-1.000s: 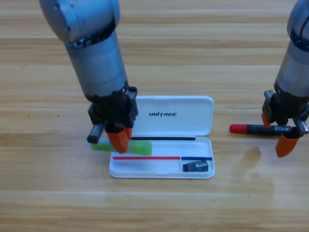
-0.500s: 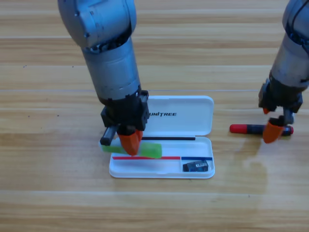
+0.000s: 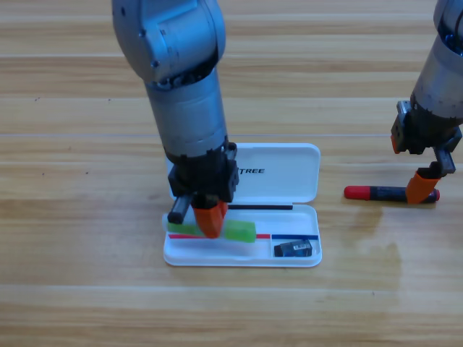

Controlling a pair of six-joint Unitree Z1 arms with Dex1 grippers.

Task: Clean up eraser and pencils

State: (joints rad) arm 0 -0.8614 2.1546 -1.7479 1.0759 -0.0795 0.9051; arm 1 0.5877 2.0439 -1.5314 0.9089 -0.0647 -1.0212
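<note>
My left gripper [image 3: 210,219] is shut on the translucent green pencil [image 3: 240,231], holding it lengthwise over the long compartment of the white case's tray [image 3: 239,262]. The small dark eraser [image 3: 294,249] lies in the tray's right-hand compartment. On the table to the right of the case lies the second pencil [image 3: 376,193], with its red cap pointing left and a black barrel. My right gripper [image 3: 419,186] points down over the right end of that barrel and hides part of it.
The case's lid [image 3: 289,173] lies open and flat behind the tray, partly covered by the left arm. Bare wooden table surrounds the case and the red-capped pencil.
The left gripper has carried the green pencil rightward from the case's left edge to over the tray. The right gripper rose and shifted slightly, staying at the red-capped pencil's right end; that pencil has not moved.
</note>
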